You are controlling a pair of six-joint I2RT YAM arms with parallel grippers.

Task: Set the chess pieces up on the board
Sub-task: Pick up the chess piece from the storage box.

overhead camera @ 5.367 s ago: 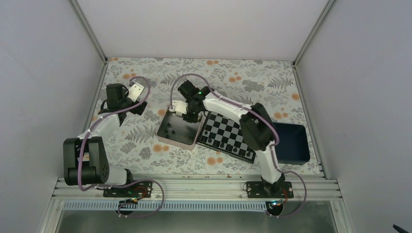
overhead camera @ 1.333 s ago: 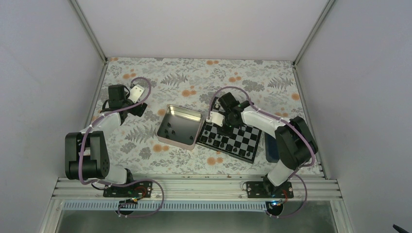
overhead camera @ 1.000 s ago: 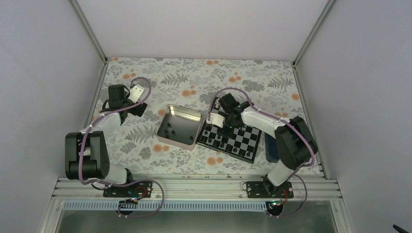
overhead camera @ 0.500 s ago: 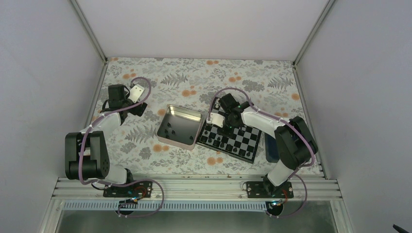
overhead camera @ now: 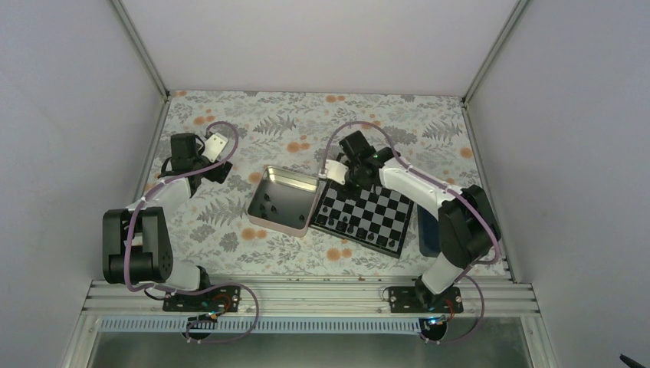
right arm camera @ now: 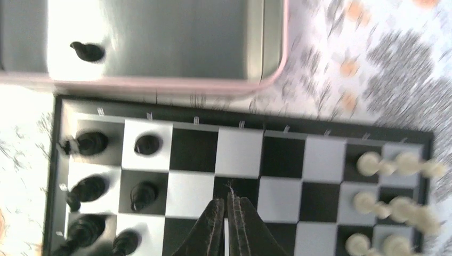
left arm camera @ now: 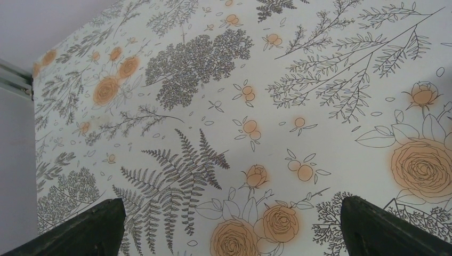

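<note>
Overhead view: the board (overhead camera: 366, 216) lay on the desk (overhead camera: 230, 230) right of centre, touching the open tin (overhead camera: 264, 218) on its left. Black pieces (overhead camera: 349, 225) stood along the board's near-left side. Several dark pieces lay loose in the tin; their number could not be told. The right hand (overhead camera: 337, 170) hung over the board's far-left corner. The left hand (overhead camera: 221, 157) sat well apart, at the far left of the desk. A blue tray (overhead camera: 426, 234) showed partly behind the right arm.

Left wrist view: the left hand (left arm camera: 232, 205) had its fingers (left arm camera: 80, 229) spread wide over bare flowered desk cover, with nothing between them.

Right wrist view: the right hand (right arm camera: 226, 224) had its fingers pressed together over the middle squares, with no piece seen between them. About six black pieces (right arm camera: 90, 143) occupied the two left-hand files. White pieces (right arm camera: 373, 162) crowded the opposite side, blurred. One black piece lay in the tin (right arm camera: 160, 82).

Assessment: the black side appeared partly filled, and the pieces in the tin had yet to be placed.
</note>
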